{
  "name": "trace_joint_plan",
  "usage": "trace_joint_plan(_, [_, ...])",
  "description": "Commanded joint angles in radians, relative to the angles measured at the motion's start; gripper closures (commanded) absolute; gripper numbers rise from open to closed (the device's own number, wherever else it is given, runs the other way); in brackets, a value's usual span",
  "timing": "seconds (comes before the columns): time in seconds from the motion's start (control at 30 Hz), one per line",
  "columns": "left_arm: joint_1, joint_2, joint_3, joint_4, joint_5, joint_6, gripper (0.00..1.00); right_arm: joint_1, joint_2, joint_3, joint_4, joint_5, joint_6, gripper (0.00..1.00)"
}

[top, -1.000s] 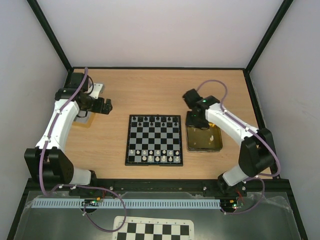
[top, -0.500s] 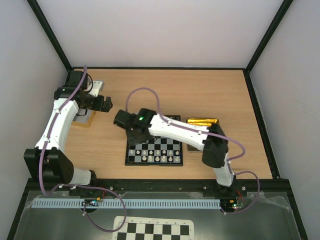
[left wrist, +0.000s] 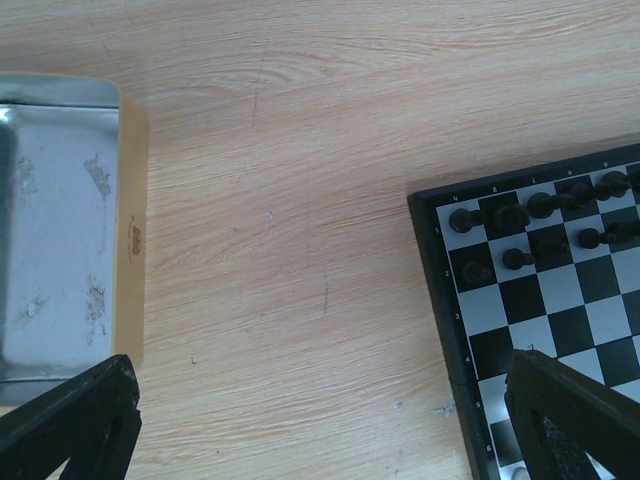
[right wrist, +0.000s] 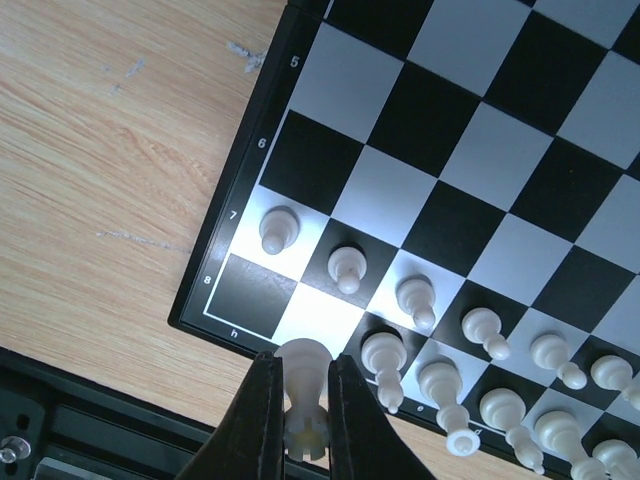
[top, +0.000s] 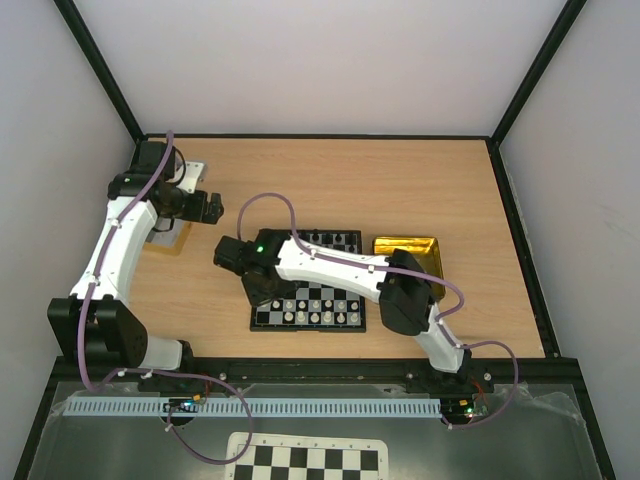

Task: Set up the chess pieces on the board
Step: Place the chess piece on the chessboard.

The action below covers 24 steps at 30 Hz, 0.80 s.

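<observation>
The framed black-and-grey chessboard [top: 308, 326] lies mid-table. Cream chess pieces [top: 312, 312] stand in its two near rows and black chessmen [top: 325, 238] along its far edge. My right gripper [top: 262, 290] reaches across to the board's near left corner. In the right wrist view it [right wrist: 300, 400] is shut on a cream rook [right wrist: 304, 372], held just above the board's edge [right wrist: 215, 250] beside two bare corner squares, with cream pawns [right wrist: 346, 268] behind. My left gripper [top: 210, 208] is open and empty over bare wood [left wrist: 320, 440], left of the board [left wrist: 560, 300].
A shiny gold tin tray [top: 408, 247] sits right of the board, partly behind the right arm. A silver tin [top: 180, 190] lies under the left arm and also shows in the left wrist view [left wrist: 55, 230]. An unframed checker sheet [top: 305, 460] lies below the table's front rail.
My right arm swung from over the gold tray across the board to its near left corner, then a little further left. The left arm has not moved.
</observation>
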Motion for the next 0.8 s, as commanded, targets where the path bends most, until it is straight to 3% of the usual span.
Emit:
trace_joint_plan(0.0, [0.005,-0.028,0.009,-0.007,-0.038,-0.018,0.01,0.016,0.045,0.04,-0.032,-0.021,-0.023,0.98])
trace_joint_plan(0.77, [0.038,-0.034,-0.003,0.004,-0.052,-0.028,0.01,0.06,0.151,0.083,-0.017,-0.029,-0.055,0.98])
